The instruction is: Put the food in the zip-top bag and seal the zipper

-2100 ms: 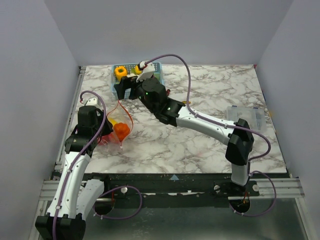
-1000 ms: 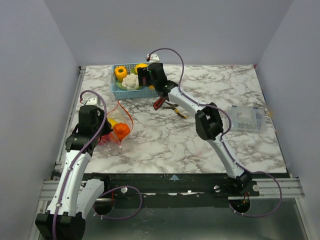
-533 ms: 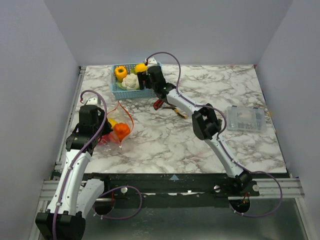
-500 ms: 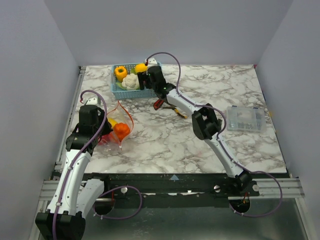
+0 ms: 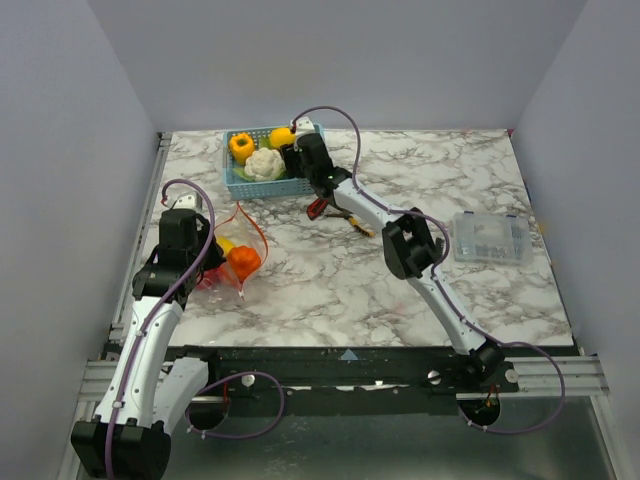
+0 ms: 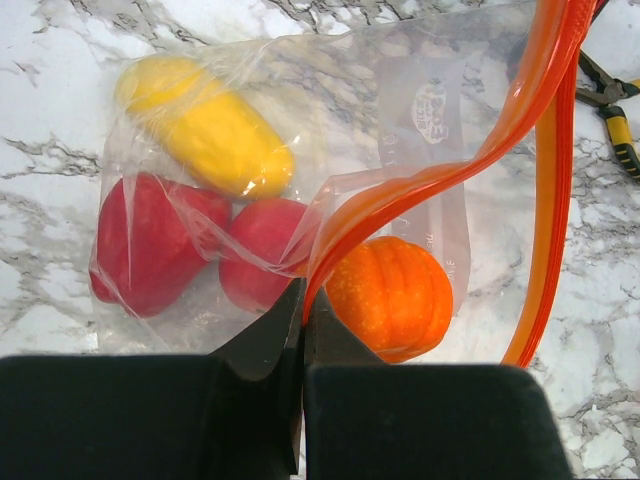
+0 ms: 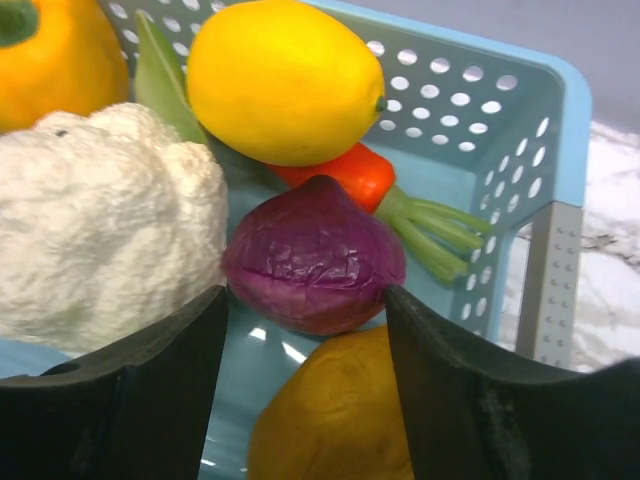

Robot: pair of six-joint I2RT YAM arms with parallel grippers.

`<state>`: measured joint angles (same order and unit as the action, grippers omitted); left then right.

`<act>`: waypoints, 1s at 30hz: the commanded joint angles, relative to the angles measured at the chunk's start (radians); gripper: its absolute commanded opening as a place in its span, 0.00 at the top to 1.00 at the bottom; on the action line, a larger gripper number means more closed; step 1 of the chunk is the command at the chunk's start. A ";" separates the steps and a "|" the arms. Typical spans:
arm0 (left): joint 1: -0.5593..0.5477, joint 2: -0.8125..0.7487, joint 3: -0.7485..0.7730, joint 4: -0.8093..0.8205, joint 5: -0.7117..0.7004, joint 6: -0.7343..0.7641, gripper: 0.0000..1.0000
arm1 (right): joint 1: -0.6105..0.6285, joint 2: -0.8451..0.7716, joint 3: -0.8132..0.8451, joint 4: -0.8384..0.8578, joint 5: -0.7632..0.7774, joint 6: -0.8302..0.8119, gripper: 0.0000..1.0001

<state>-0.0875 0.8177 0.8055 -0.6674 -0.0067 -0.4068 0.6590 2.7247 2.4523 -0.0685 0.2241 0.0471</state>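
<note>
The clear zip-top bag (image 6: 430,100) lies at the left (image 5: 238,262). It holds a yellow piece (image 6: 205,125), two red pieces (image 6: 145,240) and an orange pumpkin (image 6: 390,295). My left gripper (image 6: 303,305) (image 5: 208,256) is shut on the bag's red-orange zipper (image 6: 440,175), holding the mouth up and open. My right gripper (image 7: 305,300) (image 5: 298,155) is open and low inside the blue basket (image 7: 500,110). Its jaws stand either side of a purple food piece (image 7: 315,255). A mustard-yellow piece (image 7: 335,420) lies under it.
The basket (image 5: 265,188) at the back also holds a lemon (image 7: 285,80), a white cauliflower (image 7: 100,220), an orange pepper (image 7: 50,60) and a carrot (image 7: 345,175). Yellow-and-black-handled pliers (image 5: 335,210) lie just right of the basket. A clear lidded box (image 5: 488,238) sits at the right.
My right arm has stretched out and dropped into the basket, and has barely moved in the last half second. My left arm and the bag have stayed still.
</note>
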 commanded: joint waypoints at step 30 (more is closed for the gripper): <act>-0.004 0.003 -0.008 0.018 0.031 0.016 1.00 | 0.030 -0.186 -0.085 -0.301 -0.110 0.206 0.67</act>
<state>-0.0875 0.8238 0.8055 -0.6674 -0.0006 -0.4068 0.6819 2.5469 2.3211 -0.2832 0.1089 0.2443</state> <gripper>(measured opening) 0.009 0.331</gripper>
